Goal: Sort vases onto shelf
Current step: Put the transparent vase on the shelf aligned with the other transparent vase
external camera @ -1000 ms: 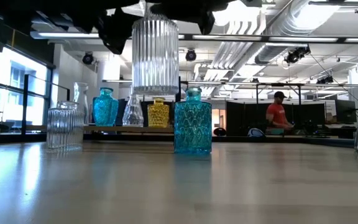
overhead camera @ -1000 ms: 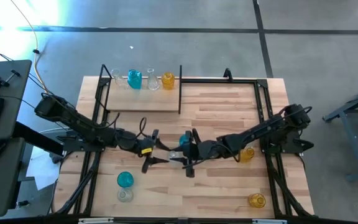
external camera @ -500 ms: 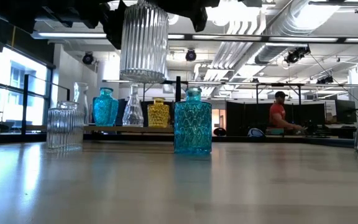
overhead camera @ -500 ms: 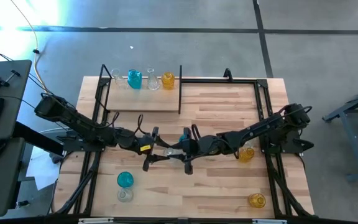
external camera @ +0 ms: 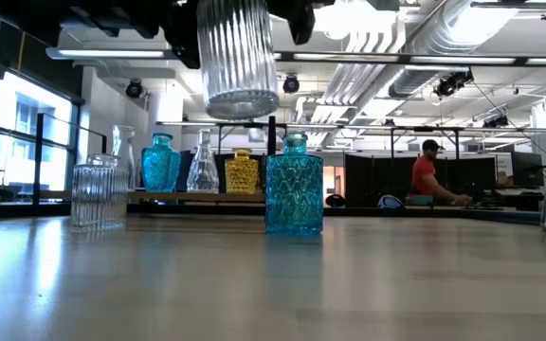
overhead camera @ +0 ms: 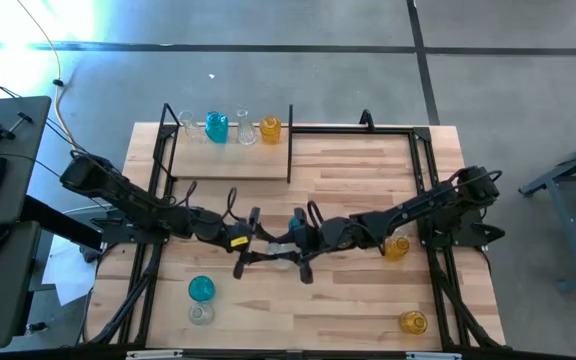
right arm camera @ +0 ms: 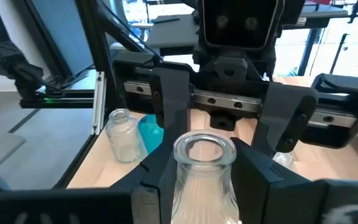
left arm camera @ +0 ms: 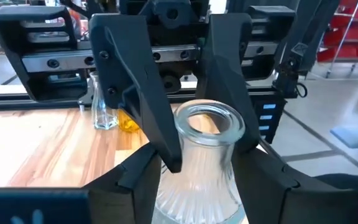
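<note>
A clear ribbed vase (external camera: 240, 57) hangs in the air over the table's middle, also seen in the high view (overhead camera: 274, 243). My right gripper (overhead camera: 288, 245) is shut on it from the table's right side. My left gripper (overhead camera: 261, 244) faces it from the left, open, with its fingers (left arm camera: 135, 186) on either side of the vase's shoulder; I cannot tell whether they touch. The shelf (overhead camera: 230, 162) stands at the far left and carries several vases: clear (overhead camera: 188, 125), teal (overhead camera: 216, 127), clear (overhead camera: 245, 130) and amber (overhead camera: 270, 128). My right gripper pinches the vase's narrow neck (right arm camera: 204, 177), just under the rim, between its two fingers (left arm camera: 160, 124). The fingers come in about level from the table's right side. The vase hangs below them, lifted clear of the table, slightly tilted, base down.
Loose vases stand on the table: teal (overhead camera: 298, 217) just behind the grippers, teal (overhead camera: 200, 288) and clear (overhead camera: 200, 313) near left, amber (overhead camera: 396, 247) and amber (overhead camera: 413, 322) at the right. A black frame (overhead camera: 423, 170) runs along the table's sides. A person (external camera: 427, 178) stands in the room behind.
The two grippers have drawn a little closer together over the table's middle. The clear ribbed vase, held by my right gripper, has risen slightly and tipped a little from upright.
</note>
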